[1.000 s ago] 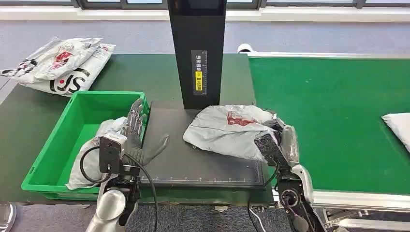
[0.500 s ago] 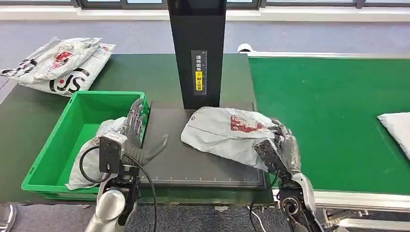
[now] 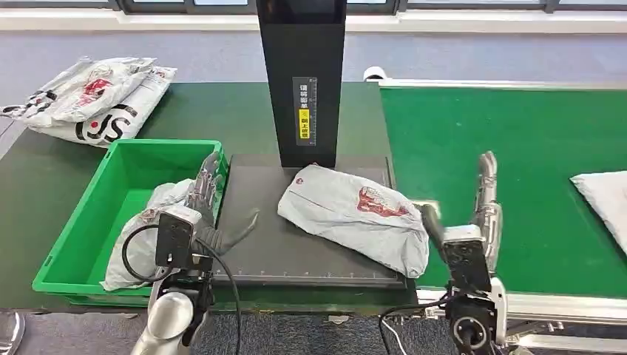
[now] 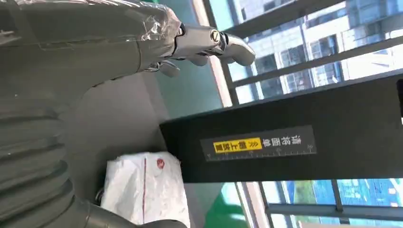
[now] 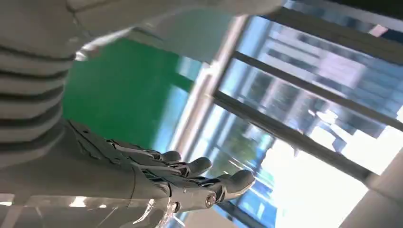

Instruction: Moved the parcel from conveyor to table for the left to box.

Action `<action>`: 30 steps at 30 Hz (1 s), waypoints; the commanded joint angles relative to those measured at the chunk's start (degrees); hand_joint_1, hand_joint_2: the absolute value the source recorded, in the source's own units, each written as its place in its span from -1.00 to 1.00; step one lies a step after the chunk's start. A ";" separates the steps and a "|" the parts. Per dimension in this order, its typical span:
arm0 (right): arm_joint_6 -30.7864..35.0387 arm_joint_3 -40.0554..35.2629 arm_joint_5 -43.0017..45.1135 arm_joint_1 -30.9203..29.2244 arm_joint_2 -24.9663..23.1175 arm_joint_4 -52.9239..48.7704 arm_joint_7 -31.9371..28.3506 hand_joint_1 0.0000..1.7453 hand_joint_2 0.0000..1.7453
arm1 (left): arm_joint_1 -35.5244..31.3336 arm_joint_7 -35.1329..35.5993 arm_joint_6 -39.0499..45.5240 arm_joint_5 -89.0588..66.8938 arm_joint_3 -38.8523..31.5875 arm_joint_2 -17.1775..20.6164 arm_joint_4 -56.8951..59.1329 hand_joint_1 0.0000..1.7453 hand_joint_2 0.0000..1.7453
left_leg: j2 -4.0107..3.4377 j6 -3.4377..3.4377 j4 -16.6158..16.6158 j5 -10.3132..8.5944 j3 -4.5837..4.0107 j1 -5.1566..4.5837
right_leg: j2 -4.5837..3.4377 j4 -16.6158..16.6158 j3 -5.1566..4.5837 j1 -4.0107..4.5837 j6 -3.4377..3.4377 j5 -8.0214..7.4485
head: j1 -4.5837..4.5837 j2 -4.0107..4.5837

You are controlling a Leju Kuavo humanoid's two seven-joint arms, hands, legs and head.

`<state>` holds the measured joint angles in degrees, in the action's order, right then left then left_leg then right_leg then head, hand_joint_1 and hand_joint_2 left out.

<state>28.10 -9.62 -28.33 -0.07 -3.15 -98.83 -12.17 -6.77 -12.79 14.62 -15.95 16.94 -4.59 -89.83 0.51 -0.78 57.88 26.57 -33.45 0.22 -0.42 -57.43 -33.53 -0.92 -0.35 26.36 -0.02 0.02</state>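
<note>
the crumpled grey plastic parcel (image 3: 353, 217) with a red print lies slack on the flat black scale plate (image 3: 273, 248) of the table (image 3: 222, 118), just below the black upright column (image 3: 302, 81). the right hand (image 3: 484, 203) stands upright over the green felt conveyor (image 3: 517, 163), fingers straight, holding nothing. the left hand (image 3: 211, 200) hovers with fingers spread and empty at the rim of the green plastic bin (image 3: 89, 229).

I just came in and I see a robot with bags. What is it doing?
The robot is sorting parcels. A grey parcel lies on the black platform beside the green conveyor. Its right hand is open, above the belt's edge, not touching the parcel. Its left hand is open too, by the green bin, which holds one bag. Another parcel waits on the belt.
</note>
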 commanded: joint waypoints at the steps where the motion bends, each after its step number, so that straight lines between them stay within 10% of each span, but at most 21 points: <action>1: 4.70 2.04 4.20 -0.44 -0.21 -6.88 -3.25 -1.00 -1.00 | -9.07 3.72 1.08 -9.55 4.66 1.03 9.19 -1.00 1.00 | 0.15 0.00 -0.04 -0.07 0.03 0.03 | 0.23 0.06 0.11 0.05 0.04 -0.01 | 0.02 -0.02; 16: 3.66 4.09 4.45 -9.22 -0.55 7.59 0.47 -1.00 -1.00 | -32.74 5.90 -5.45 -20.14 20.41 -7.87 42.60 -1.00 1.00 | 0.19 0.12 0.01 -0.32 0.06 0.03 | 0.27 0.16 0.22 0.03 -0.12 -0.31 | 0.00 -0.02; 17: 3.70 4.08 4.42 -9.23 -0.79 7.67 0.46 -1.00 1.00 | -33.18 5.84 -5.63 -20.32 20.76 -8.03 43.50 -1.00 1.00 | 0.16 0.12 -0.04 -0.34 0.09 0.01 | 0.25 0.19 0.23 0.01 -0.11 -0.34 | 0.00 -0.02; 30: 2.19 3.42 3.20 -10.63 -3.81 7.89 0.90 -1.00 1.00 | -35.93 4.27 -7.32 -20.19 25.80 -14.80 58.72 -1.00 1.00 | -0.01 0.12 0.04 -0.24 0.02 -0.01 | 0.06 0.08 0.10 -0.02 -0.13 -0.29 | 0.00 0.00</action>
<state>30.91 -8.41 -24.81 -7.56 -4.59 -96.21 -11.65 -39.02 -8.24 9.05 -37.05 35.89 -16.48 -44.26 0.49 -0.67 57.94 26.34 -33.49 0.16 -0.42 -57.43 -33.53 -0.99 -0.51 26.09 -0.02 0.02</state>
